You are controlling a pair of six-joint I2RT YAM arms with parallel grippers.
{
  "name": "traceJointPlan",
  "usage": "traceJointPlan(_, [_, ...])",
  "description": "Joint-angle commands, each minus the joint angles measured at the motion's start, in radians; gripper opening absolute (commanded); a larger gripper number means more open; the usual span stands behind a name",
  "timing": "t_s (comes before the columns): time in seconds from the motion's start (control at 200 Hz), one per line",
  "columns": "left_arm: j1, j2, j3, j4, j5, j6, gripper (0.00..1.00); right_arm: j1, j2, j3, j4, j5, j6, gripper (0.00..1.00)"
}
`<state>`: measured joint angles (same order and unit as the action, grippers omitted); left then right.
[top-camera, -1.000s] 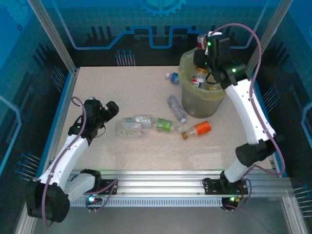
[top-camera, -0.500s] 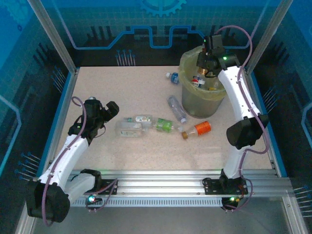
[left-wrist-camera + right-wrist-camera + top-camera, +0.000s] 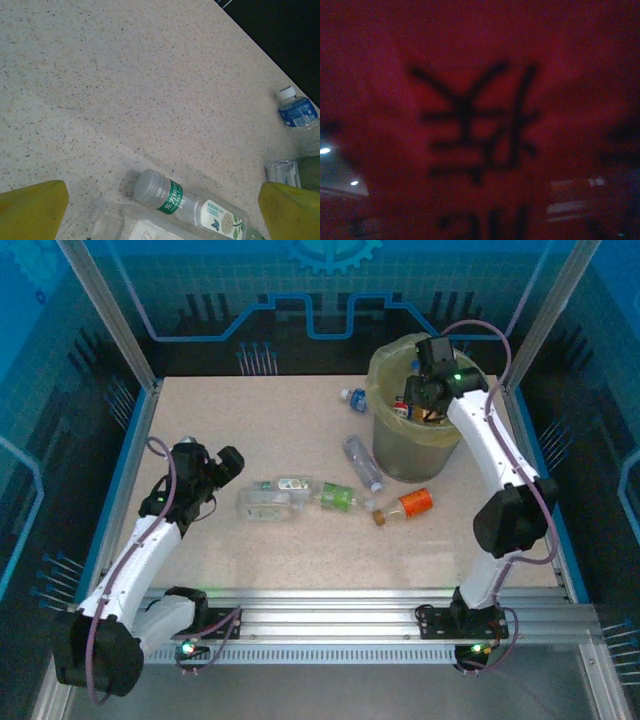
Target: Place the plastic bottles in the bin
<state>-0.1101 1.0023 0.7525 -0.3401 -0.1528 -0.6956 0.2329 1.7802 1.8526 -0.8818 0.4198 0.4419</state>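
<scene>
Plastic bottles seem light, slick and crushable, so pinch mid-body; left end effector gapes empty, whether right end effector over the bin grips I cannot tell.

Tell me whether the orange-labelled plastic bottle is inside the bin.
No, the orange-labelled plastic bottle lies on the speckled table outside the round yellow-lined bin.

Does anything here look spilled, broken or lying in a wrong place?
Nothing is spilled or broken. Several bottles lie on their sides on the table, outside the bin. An orange bottle lies close to the bin's base, not touching it.
</scene>
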Motion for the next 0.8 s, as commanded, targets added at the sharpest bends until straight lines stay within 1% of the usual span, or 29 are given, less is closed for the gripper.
traceJointPlan(0.0, [0.012, 0.004, 0.038, -0.022, 0.002, 0.033, 0.99, -0.004, -0.087, -0.025, 0.055, 0.022, -0.006, 0.80])
traceJointPlan(0.1, [0.012, 0.006, 0.041, -0.023, 0.000, 0.034, 0.99, 0.005, -0.116, -0.045, 0.055, 0.030, -0.019, 0.94])
traceJointPlan(0.19, [0.012, 0.006, 0.043, -0.023, 0.001, 0.034, 0.99, 0.015, -0.147, -0.066, 0.056, 0.044, -0.029, 0.99])
traceJointPlan(0.405, [0.012, 0.007, 0.043, -0.023, 0.005, 0.033, 0.99, 0.047, -0.218, -0.098, 0.040, 0.060, -0.051, 1.00])
traceJointPlan(0.61, [0.012, 0.006, 0.038, -0.022, 0.009, 0.037, 0.99, 0.122, -0.315, -0.143, -0.013, 0.106, -0.062, 1.00])
traceJointPlan(0.685, [0.012, 0.004, 0.035, -0.020, 0.013, 0.039, 0.99, 0.155, -0.361, -0.177, -0.041, 0.135, -0.045, 1.00])
traceJointPlan(0.795, [0.012, 0.002, 0.029, -0.005, 0.018, 0.041, 0.99, 0.193, -0.451, -0.274, -0.059, 0.158, 0.000, 1.00])
